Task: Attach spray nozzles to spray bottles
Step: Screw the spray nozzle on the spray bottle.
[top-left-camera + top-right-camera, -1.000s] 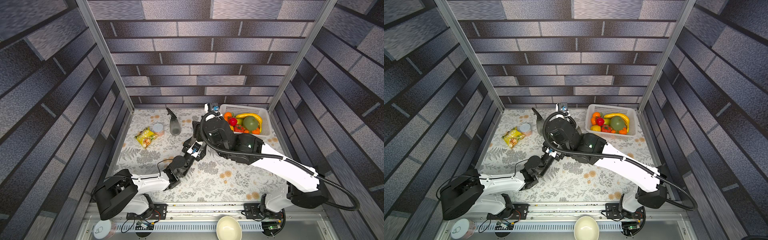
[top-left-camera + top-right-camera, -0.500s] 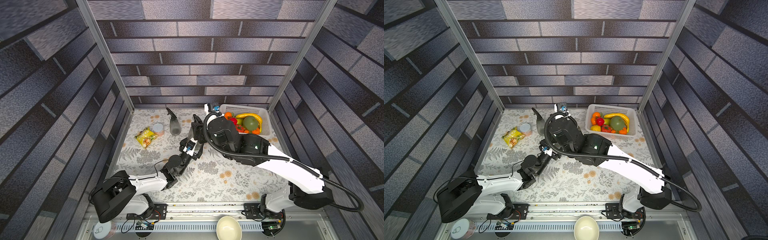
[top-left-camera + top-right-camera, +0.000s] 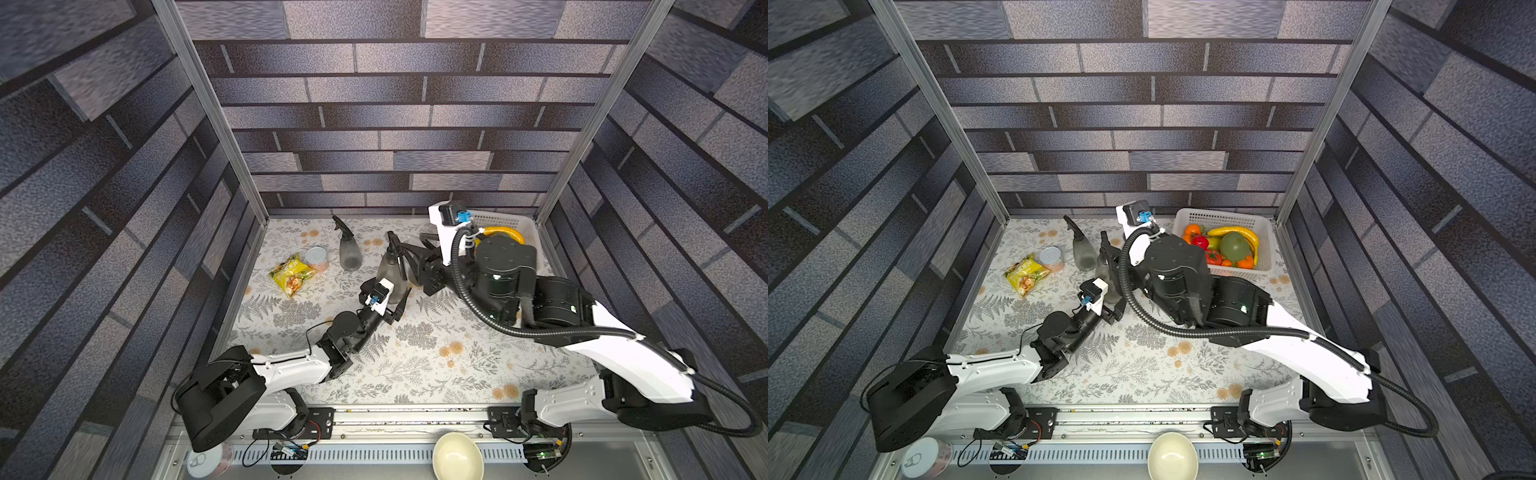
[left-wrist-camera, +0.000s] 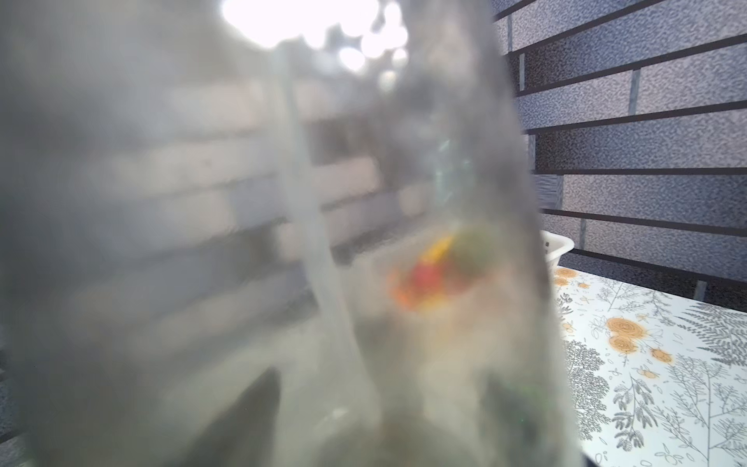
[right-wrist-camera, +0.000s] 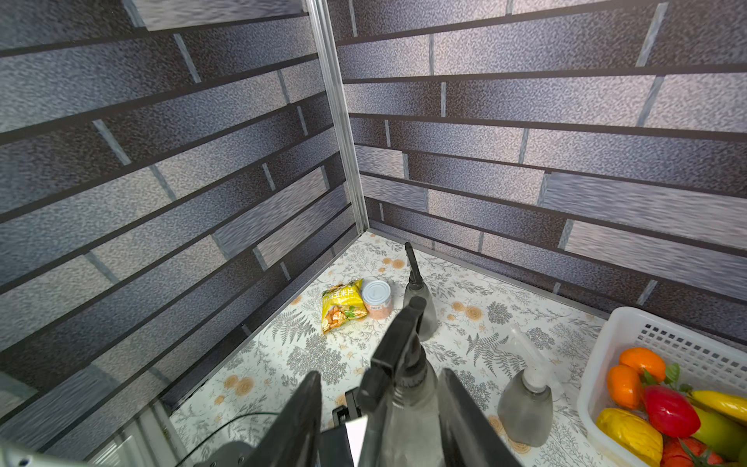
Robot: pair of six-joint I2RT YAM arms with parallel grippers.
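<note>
Right gripper (image 5: 380, 378) has drawn back, jaws parted around black nozzle (image 5: 398, 347); left gripper (image 3: 392, 301) clamps spray bottle (image 3: 386, 268) (snack bag (image 5: 341, 305) reads 玉米片).

Enclosure: walls (image 3: 415, 124) on three sides, printed with grey-blue brick and dark seams.
Frame: aluminium posts (image 3: 208, 108) at the two back corners.
Surface: tabletop (image 3: 457, 374) under a pale cloth with grey ferns and orange flowers.
Front edge: metal rail (image 3: 415, 417), with a slotted strip (image 3: 374, 455) just beside it.
Light: bright and even, with soft shadows.
</note>
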